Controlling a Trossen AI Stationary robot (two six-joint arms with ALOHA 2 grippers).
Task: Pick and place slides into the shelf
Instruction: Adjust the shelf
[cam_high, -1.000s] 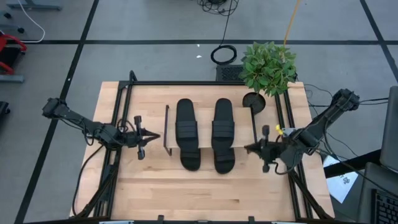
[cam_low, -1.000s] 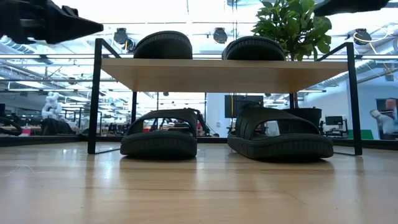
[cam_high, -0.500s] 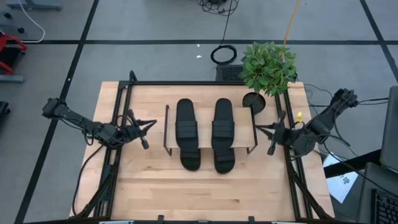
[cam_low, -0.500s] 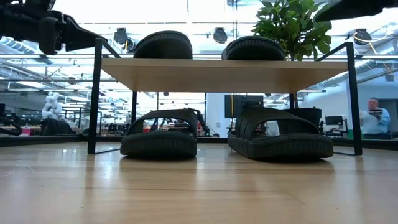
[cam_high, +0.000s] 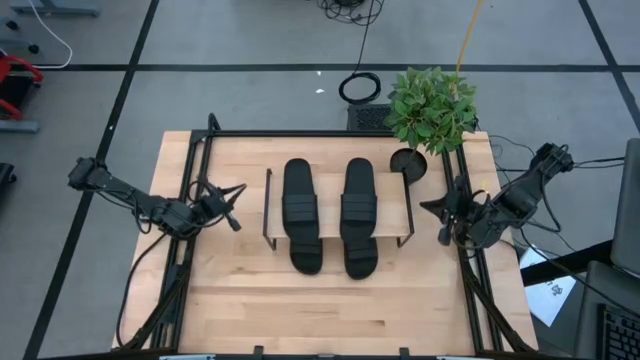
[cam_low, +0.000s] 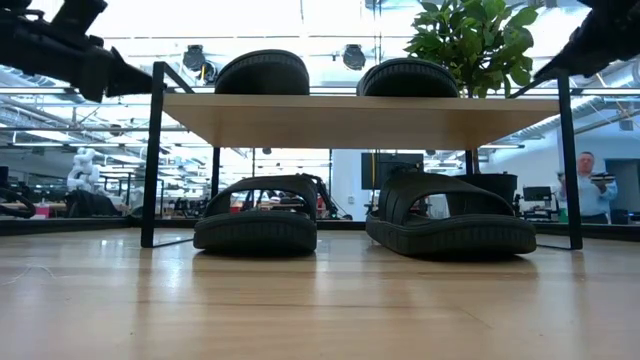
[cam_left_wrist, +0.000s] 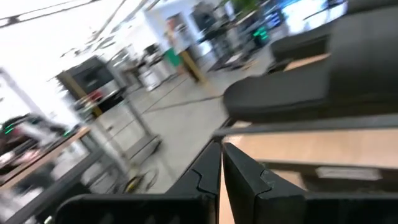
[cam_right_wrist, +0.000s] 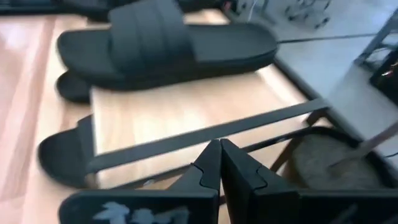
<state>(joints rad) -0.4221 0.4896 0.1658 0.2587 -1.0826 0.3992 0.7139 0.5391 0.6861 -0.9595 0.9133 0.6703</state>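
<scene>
From table height, two slides sit nearest on the tabletop under the shelf: one beside the other. Two more rest on the shelf board, one beside its partner. The left gripper hovers just off the shelf's left end, fingers pressed together, holding nothing. The right gripper hovers off the right end, fingers also together and empty. Behind stands a potted plant; farther back, a person
</scene>
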